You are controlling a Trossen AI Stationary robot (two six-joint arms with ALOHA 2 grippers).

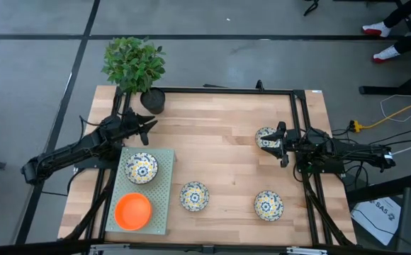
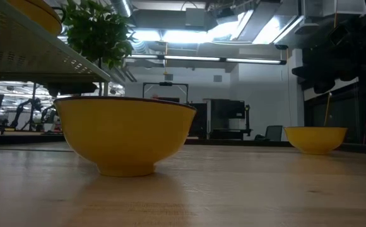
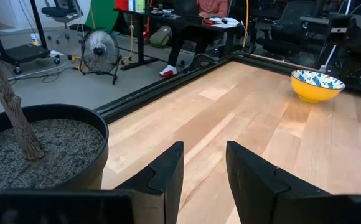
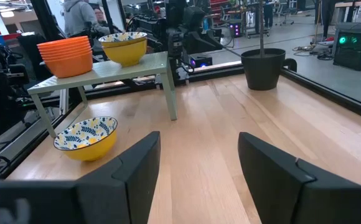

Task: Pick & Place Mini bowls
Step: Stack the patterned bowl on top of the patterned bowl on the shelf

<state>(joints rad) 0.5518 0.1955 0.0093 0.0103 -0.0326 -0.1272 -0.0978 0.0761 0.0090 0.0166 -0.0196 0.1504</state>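
Overhead, the light wooden table (image 1: 220, 152) carries a pale green perforated raised shelf (image 1: 164, 191) at its seven o'clock corner. On that shelf sit a stack of plain bright orange mini bowls (image 1: 132, 211) and, just beside it toward twelve o'clock, two stacked yellow mini bowls with blue-and-yellow floral pattern (image 1: 142, 168) inside. Three more floral mini bowls rest on the bare wood: one at about six o'clock just beside the shelf (image 1: 194, 196), one at about five o'clock (image 1: 268, 205), and one at about three o'clock (image 1: 266, 137).

The right gripper (image 1: 282, 144) hovers at that three o'clock bowl, overlapping its edge from above; whether it touches the bowl cannot be told. In the right wrist view its two dark fingers (image 4: 134, 174) stand wide apart with nothing between them, looking across the table at the shelf and a floral bowl on the wood near the shelf's legs.

The left gripper (image 1: 147, 125) sits at about eleven o'clock, next to the black round plant pot (image 1: 152, 100) holding a leafy green plant (image 1: 133, 64). Its fingers (image 3: 165, 171) are spread with a gap between them and hold nothing; the left wrist view shows the pot's gravel filling close by and the three o'clock bowl well apart across the wood.
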